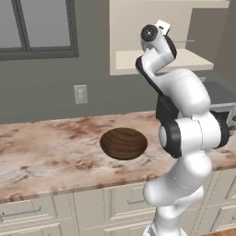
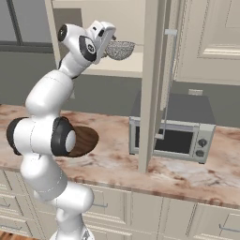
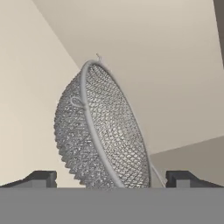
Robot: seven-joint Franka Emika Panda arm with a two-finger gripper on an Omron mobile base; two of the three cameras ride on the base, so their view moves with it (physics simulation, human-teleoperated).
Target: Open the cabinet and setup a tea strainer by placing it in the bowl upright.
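Note:
The cabinet (image 2: 152,84) hangs on the wall with its door swung open, showing a pale shelf (image 1: 138,60). On that shelf sits the tea strainer (image 2: 120,49), a grey mesh cup, seen close up and tilted in the hand view (image 3: 100,131). My gripper (image 3: 113,179) is raised into the cabinet and stands open. Its dark fingertips (image 3: 41,178) flank the strainer's lower part with a small gap on each side. The hand (image 2: 103,35) is just left of the strainer. The brown wooden bowl (image 1: 123,143) rests on the marble counter below, partly hidden by my arm in the right base view (image 2: 86,138).
A grey microwave (image 2: 173,131) stands on the counter behind the open door. The door's long bar handle (image 2: 167,84) hangs in front of it. A window (image 1: 37,27) and a wall socket (image 1: 80,94) are at the left. Cream drawers (image 1: 32,214) run under the counter.

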